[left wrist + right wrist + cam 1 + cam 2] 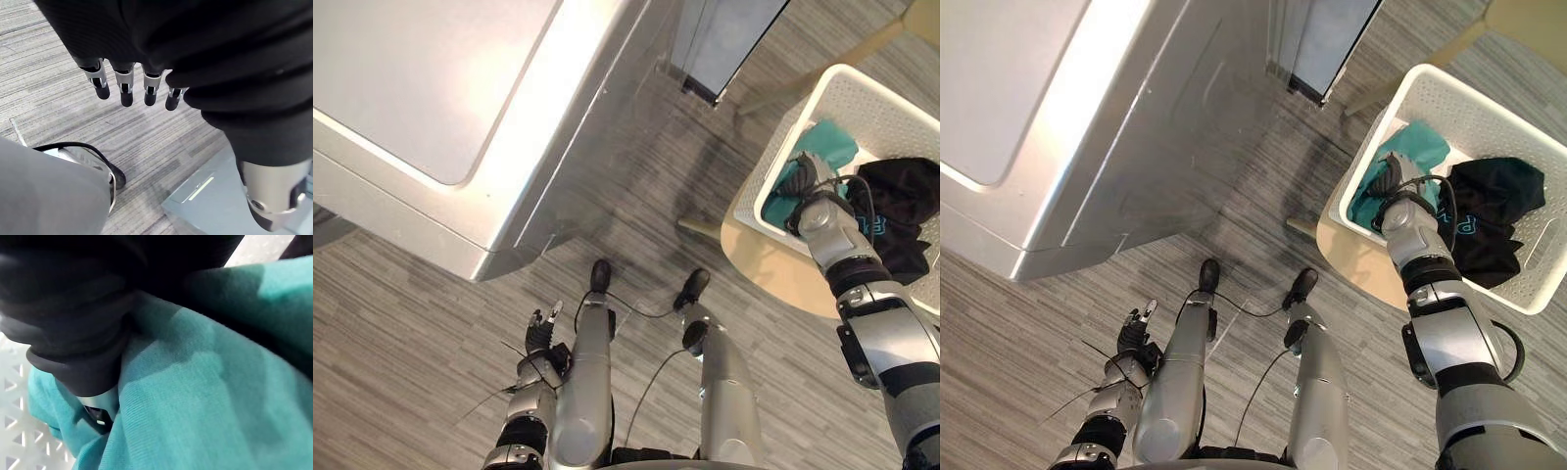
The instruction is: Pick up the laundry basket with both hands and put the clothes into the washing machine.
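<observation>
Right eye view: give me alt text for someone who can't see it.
The robot's right hand reaches into a white laundry basket onto a teal garment, with a black garment beside it. The basket sits on a pale stool; a silver washing machine stands upper left, and the left hand hangs open low left.

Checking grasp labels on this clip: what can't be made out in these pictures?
Right hand: fingers buried in the teal garment, in the eye views and right wrist view; grip unreadable.
Laundry basket: far side cut off by the eye views' right edge.
Washing machine: cut off by the top and left edges; its opening cannot be made out.
Anything under the black garment: covered by it.
</observation>
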